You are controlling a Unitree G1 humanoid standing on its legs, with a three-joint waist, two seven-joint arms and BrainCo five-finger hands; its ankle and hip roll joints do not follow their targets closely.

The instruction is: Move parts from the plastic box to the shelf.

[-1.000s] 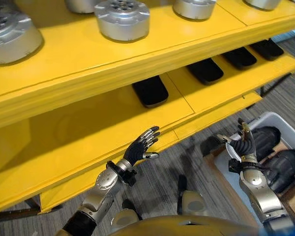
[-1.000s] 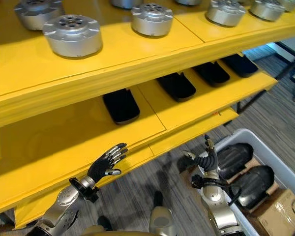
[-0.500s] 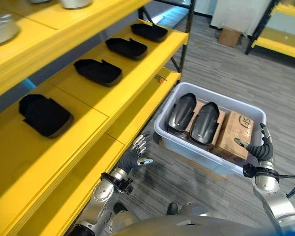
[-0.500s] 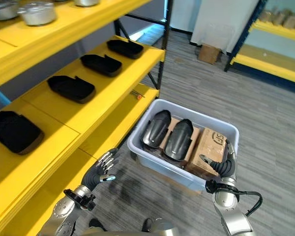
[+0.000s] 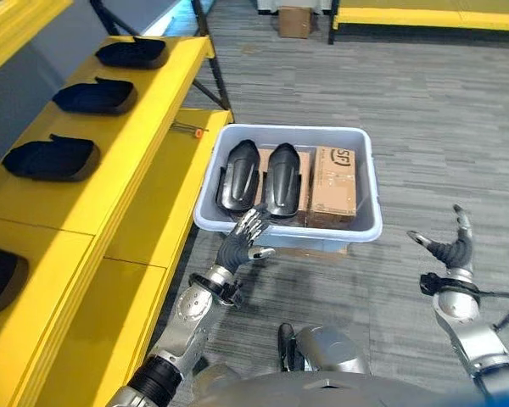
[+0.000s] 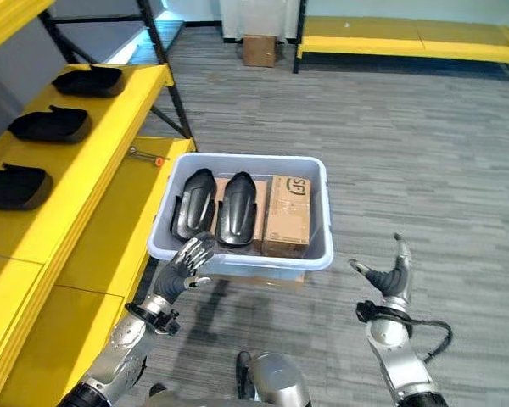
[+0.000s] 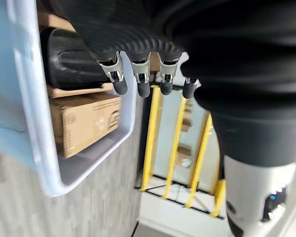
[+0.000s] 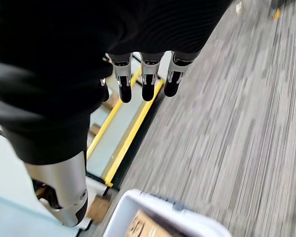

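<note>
- Just past the fingertips of the left robot hand (image 5: 241, 240) sits the plastic box (image 5: 366, 195) on a cardboard carton; the hand's fingers are straight and spread, holding nothing, level with the box's near rim.
- Inside the box, two black parts (image 5: 256, 176) lie side by side on the end nearest the left robot hand, with a cardboard carton (image 5: 332, 183) just beside them on the far side.
- Well apart from the box, the right robot hand (image 5: 452, 250) hangs over bare floor, fingers relaxed and empty.
- Beyond the left robot hand, away from the right one, the yellow shelf (image 5: 127, 161) carries a row of black parts (image 5: 95, 95).
</note>
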